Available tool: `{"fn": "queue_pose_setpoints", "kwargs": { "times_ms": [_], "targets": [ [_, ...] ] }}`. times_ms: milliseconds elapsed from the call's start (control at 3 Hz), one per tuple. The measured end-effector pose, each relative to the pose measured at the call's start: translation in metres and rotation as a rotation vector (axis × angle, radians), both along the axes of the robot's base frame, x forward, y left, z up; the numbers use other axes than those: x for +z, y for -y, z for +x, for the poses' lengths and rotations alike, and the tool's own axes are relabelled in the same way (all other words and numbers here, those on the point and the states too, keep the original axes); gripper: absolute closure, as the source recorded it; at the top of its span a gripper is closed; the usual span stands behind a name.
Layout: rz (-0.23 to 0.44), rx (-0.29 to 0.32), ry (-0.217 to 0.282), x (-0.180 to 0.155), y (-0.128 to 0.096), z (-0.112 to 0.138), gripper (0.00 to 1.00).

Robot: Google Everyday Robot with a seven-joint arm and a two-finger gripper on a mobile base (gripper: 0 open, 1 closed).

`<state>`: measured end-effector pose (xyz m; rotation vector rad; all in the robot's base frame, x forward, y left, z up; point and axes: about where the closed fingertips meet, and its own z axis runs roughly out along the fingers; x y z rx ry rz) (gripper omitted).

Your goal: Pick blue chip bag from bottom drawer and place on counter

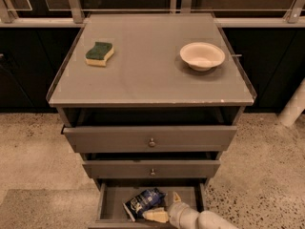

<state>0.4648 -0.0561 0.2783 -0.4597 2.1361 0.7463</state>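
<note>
The blue chip bag (143, 202) lies crinkled in the open bottom drawer (110, 205), left of its middle. My gripper (165, 207) reaches in from the bottom edge of the camera view and sits inside the drawer at the bag's right side. Its two cream fingers are spread, one (155, 215) at the bag's lower right edge and the other (177, 197) to the right of the bag. The bag rests on the drawer floor, not lifted. The counter (147, 73) is the grey cabinet top above.
A green-and-yellow sponge (99, 53) lies at the counter's left and a white bowl (202, 56) at its right. The two upper knobbed drawers (151, 138) stand slightly out above the bottom drawer. A speckled floor surrounds the cabinet, with a white post (293, 106) at right.
</note>
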Motion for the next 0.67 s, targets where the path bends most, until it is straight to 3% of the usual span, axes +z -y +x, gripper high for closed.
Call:
{"fn": "queue_pose_setpoints", "kwargs": {
  "times_ms": [333,667],
  "targets": [
    [0.020,0.069,-0.003,-0.0190,-0.0317,0.0089,0.00],
    [0.022,0.076,-0.003,-0.0203,-0.0360,0.0112,0.00]
  ]
}}
